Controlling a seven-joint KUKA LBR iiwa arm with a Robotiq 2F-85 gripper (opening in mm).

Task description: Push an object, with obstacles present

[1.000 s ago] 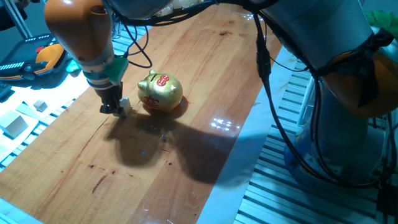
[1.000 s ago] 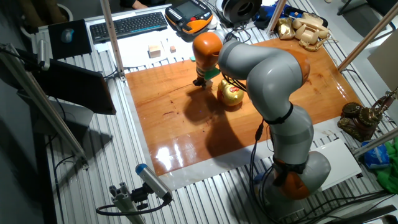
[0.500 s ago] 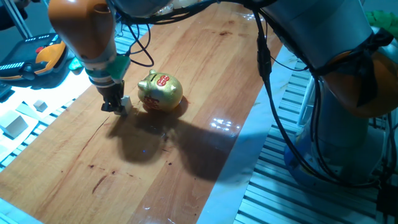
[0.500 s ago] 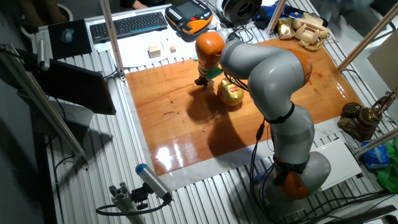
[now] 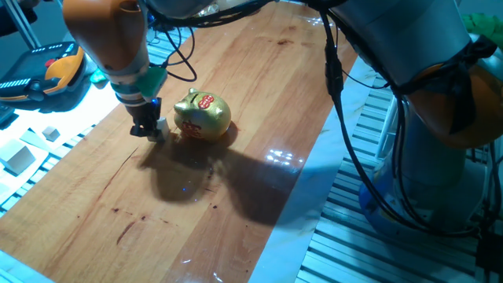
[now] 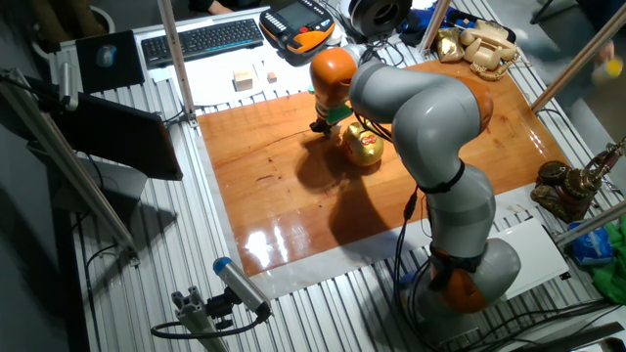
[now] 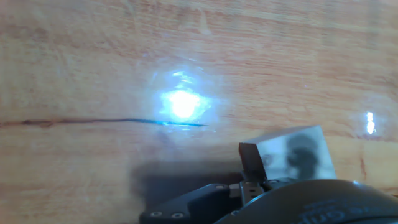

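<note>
**Cube pressed beside the pig**

1 table (image 5: 259, 94) is shown, bearing 1 gold piggy bank (image 5: 203, 115) and 1 small wooden cube (image 5: 160, 134). 1 gripper (image 5: 146, 132) is lowered against the cube, just beside the pig's snout; the fingers' state cannot be told.

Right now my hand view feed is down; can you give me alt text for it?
A small light-wood cube sits on the wooden tabletop right against the dark pincer body at the bottom edge. A bright glare spot lies above and left of it, with a thin dark scratch running left.
</note>
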